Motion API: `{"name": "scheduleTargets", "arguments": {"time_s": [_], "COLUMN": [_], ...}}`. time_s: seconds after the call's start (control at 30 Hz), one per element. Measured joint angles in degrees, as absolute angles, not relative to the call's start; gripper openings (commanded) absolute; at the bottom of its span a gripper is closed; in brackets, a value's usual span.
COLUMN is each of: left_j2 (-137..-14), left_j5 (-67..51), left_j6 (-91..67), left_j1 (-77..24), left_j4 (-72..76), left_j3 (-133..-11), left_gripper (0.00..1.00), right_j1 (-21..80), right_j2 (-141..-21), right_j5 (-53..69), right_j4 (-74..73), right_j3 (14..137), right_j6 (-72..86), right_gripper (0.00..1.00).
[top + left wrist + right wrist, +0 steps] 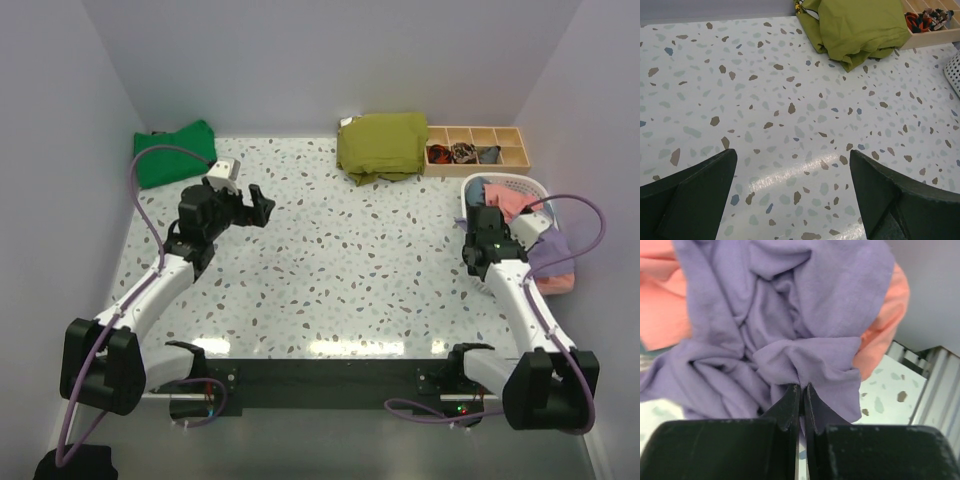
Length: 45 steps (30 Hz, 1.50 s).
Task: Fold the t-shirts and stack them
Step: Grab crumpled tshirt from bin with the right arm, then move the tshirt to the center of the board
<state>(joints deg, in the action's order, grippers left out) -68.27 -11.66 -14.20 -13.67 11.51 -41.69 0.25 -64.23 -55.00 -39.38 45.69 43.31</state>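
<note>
Basket [505, 177] holding lavender t-shirt [790, 315], olive bundle [382, 145] beyond

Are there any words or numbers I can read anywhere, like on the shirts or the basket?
None: no word, number or sign can be read in any view.
The purple t-shirt, green t-shirt, olive-green folded cloth, white basket and wooden tray all look plain.

Pale table [330, 260] flecked brown, grey and blue; lavender t-shirt [805, 300], salmon-pink garment [660, 305], bright green t-shirt [175, 153], olive-green garment [382, 145].
</note>
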Motion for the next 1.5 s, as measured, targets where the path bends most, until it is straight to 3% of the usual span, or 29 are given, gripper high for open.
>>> {"name": "scheduleTargets", "arguments": {"time_s": [0.33,0.7,0.9,1.17,1.5], "left_j2": [-68.90,-70.39,-67.66,-62.89,-56.62], "left_j5": [-11.94,-13.54,-13.54,-9.93,-0.54], "left_j6": [-14.37,-17.08,-18.55,-18.35,-18.28], "left_j1": [-13.67,-13.69,-13.69,-13.69,-13.69], "left_j4": [12.40,14.37,17.02,15.44,12.99], "left_j3": [-41.36,-41.19,-38.61,-37.76,-36.69], "left_gripper": [1.00,1.00,1.00,1.00,1.00], "right_j1": [0.21,0.97,13.93,31.46,36.32], "right_j2": [-48.25,-54.87,-59.70,-70.22,-79.53], "right_j5": [-35.97,10.81,28.93,29.17,4.54], "right_j4": [-29.39,-28.95,-27.49,-27.38,-26.94], "right_j3": [45.82,63.51,75.26,83.44,73.23], "right_j6": [27.86,18.90,17.96,17.47,16.53], "right_gripper": [0.00,0.00,0.00,0.00,0.00]}}
